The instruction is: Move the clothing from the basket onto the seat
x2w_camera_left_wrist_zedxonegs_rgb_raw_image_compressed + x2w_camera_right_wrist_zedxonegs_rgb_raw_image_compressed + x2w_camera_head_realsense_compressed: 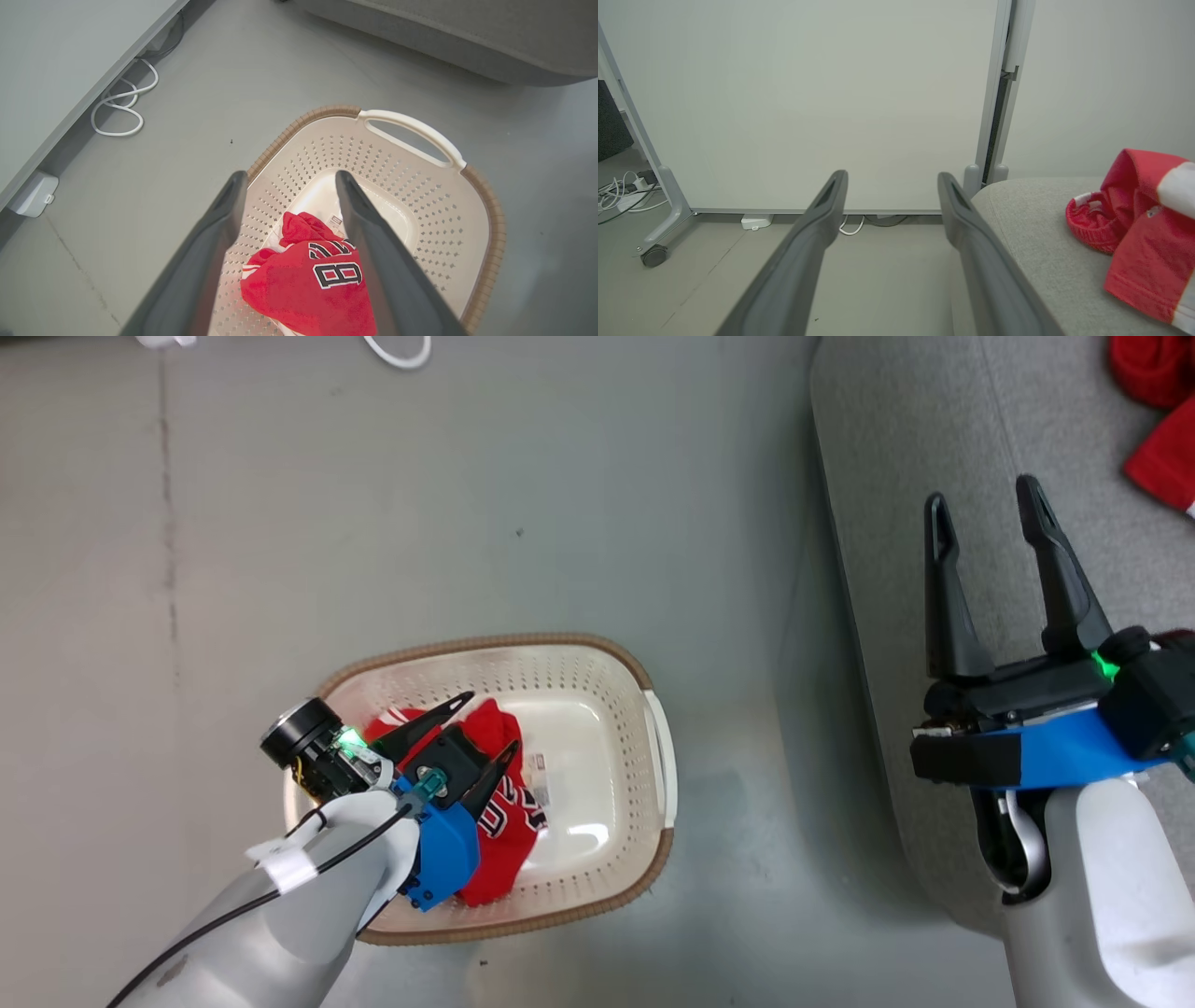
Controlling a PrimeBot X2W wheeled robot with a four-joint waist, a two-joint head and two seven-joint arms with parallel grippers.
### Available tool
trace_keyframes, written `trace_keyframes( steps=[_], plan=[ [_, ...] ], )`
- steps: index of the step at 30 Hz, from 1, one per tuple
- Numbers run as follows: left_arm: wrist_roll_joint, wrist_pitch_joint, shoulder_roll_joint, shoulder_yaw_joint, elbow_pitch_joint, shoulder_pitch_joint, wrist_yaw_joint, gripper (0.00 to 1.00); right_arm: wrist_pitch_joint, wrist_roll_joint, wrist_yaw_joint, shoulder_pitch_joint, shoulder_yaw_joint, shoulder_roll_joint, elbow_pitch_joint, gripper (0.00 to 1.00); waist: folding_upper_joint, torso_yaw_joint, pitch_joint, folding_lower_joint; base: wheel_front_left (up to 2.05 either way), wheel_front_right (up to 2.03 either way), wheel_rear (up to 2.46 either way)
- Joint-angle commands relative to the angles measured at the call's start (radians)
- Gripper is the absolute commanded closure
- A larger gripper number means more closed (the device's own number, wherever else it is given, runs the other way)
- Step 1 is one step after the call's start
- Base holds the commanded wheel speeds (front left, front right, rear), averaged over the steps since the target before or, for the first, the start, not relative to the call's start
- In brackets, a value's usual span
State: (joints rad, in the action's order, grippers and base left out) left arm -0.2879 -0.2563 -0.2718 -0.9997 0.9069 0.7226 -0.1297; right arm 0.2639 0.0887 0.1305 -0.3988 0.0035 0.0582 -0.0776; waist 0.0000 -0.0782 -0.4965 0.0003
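Clothing sits in 2 places right now: 1 red fabric jersey with black-and-white letters (308,284) lies bunched in the cream-white plastic laundry basket with a brown rim (485,644), and 1 red fabric garment with broad white stripes (1143,219) lies on the big grey fabric sofa (934,448). The left gripper (491,720) hangs over the basket with its 2 long dark fingers spread wide and nothing between them. The jersey is right under those fingers, and I cannot tell if the tips touch the cloth yet. The right gripper (980,490) is wide open too and holds nothing; it floats over the edge of the sofa, and the striped garment lies off to its right, well apart from its fingers. So I think half the job is done, and the step now is reaching for the jersey, which looks like the last piece in the basket. Next, the left gripper should go down into the pile until a thick fold of cloth sits between the 2 fingers, then squeeze shut. It should pinch cloth only, not the basket wall. After that comes a lift high over the rim and a carry across to the sofa.
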Motion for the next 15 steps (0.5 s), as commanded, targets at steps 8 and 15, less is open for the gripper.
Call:
trace_keyframes(
  steps=[8,15],
  plan=[
    [-0.04,0.072,-0.008,-0.249,0.14,0.131,0.0,0.0,0.001,-0.002,0.001,-0.08,0.022,0.001,0.025,0.0,0.0,-0.058,-0.157,-0.0003,0.0,0.0,0.0],
    [0.005,0.172,-0.013,-0.281,0.222,0.182,0.0,0.0,0.001,0.001,0.001,-0.121,0.031,-0.004,0.045,0.0,0.0,-0.088,-0.253,-0.0003,0.0,0.0,0.0]
  ],
)
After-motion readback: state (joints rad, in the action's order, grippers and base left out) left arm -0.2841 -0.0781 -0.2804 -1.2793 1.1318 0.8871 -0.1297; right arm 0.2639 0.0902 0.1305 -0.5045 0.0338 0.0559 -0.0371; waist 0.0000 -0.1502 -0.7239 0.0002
